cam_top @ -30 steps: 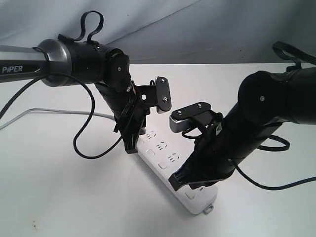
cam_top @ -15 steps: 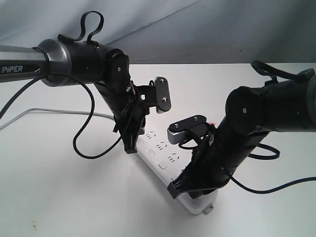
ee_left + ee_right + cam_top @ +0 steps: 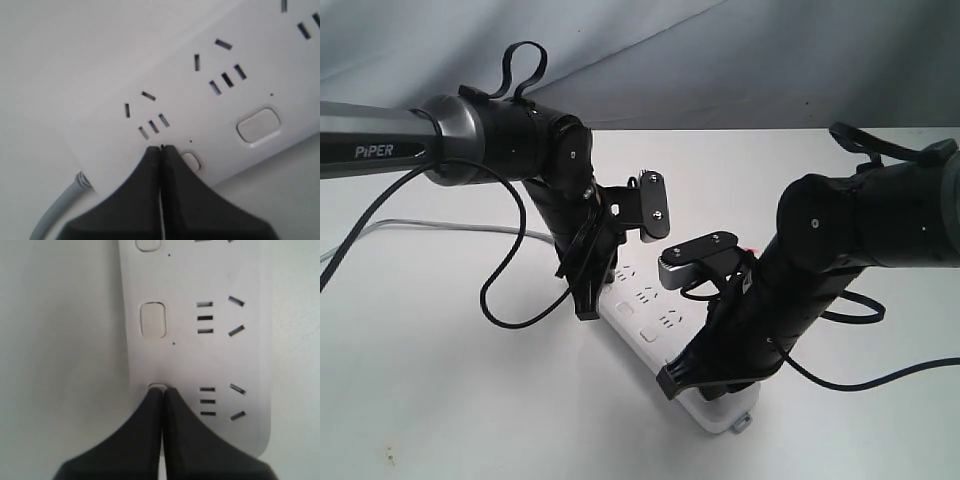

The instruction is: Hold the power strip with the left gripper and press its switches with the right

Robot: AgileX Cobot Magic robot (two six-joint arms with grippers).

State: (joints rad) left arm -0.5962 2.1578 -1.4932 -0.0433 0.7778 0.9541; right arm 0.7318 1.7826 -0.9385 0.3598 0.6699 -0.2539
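Note:
The white power strip lies aslant on the table between both arms. My left gripper is shut, its tips pressed down on the strip's cord end. In the left wrist view the closed left gripper touches the power strip just beside a half-hidden switch; another switch lies further along. My right gripper is shut too. In the right wrist view the right gripper rests on a switch near the end of the power strip, and a second switch lies beyond.
The grey cord runs off to the left across the white table. Black cables loop below the left arm and beside the right arm. A small tab sticks out at the strip's near end.
The right arm came down until its shut tips reached the strip near the end. The left arm came slightly down, tips staying at the cord end.

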